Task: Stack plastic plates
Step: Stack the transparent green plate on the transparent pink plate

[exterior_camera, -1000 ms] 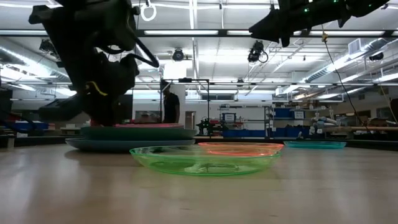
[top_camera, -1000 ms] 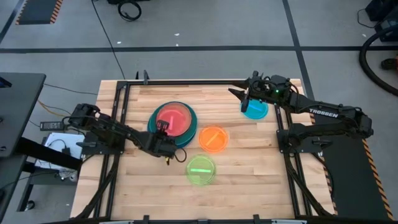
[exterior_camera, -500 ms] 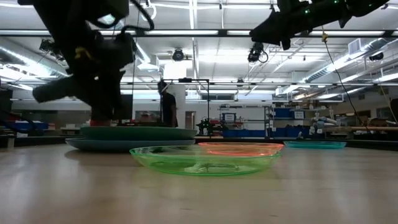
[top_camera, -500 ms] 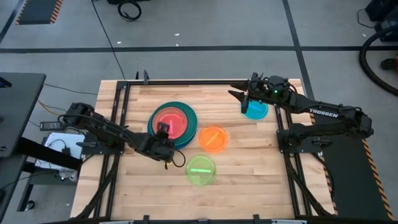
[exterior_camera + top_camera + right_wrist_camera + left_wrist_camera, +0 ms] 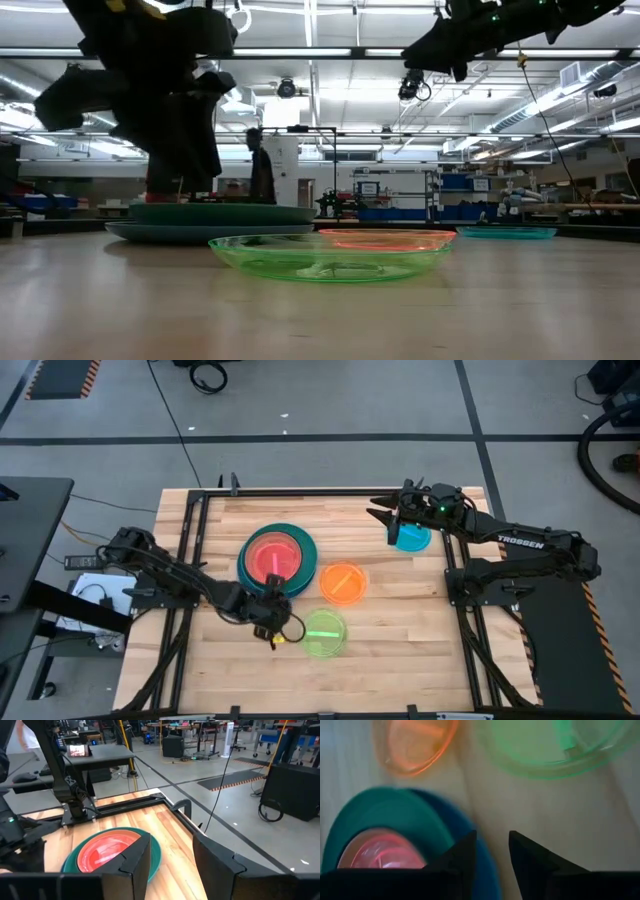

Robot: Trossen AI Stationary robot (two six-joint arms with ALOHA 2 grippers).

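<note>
1. Wooden desk (image 5: 400, 630) with a black frame stands on a grey floor, with a workshop of shelves and ceiling lights behind it; a person (image 5: 261, 166) stands far back in the low view.
2. On the desk's left half sits a stack of plates: a pink plate (image 5: 274, 554) on a teal plate (image 5: 305, 540), with a blue plate (image 5: 487, 870) showing at the rim underneath in the left wrist view.
3. An orange plate (image 5: 343, 583) lies alone just right of the stack, close to it but apart.
4. A green plate (image 5: 323, 633) lies nearer the front edge, below the orange one.
5. A cyan plate (image 5: 410, 537) sits alone toward the far right corner, well apart from the others.
6. The left gripper (image 5: 272, 622) hangs over bare wood at the stack's front edge, just left of the green plate. Its fingers (image 5: 530, 857) stand slightly parted with nothing between them.
7. The right gripper (image 5: 384, 514) hovers high above the cyan plate's left side. Its fingers (image 5: 217, 857) are spread apart and hold nothing.
</note>
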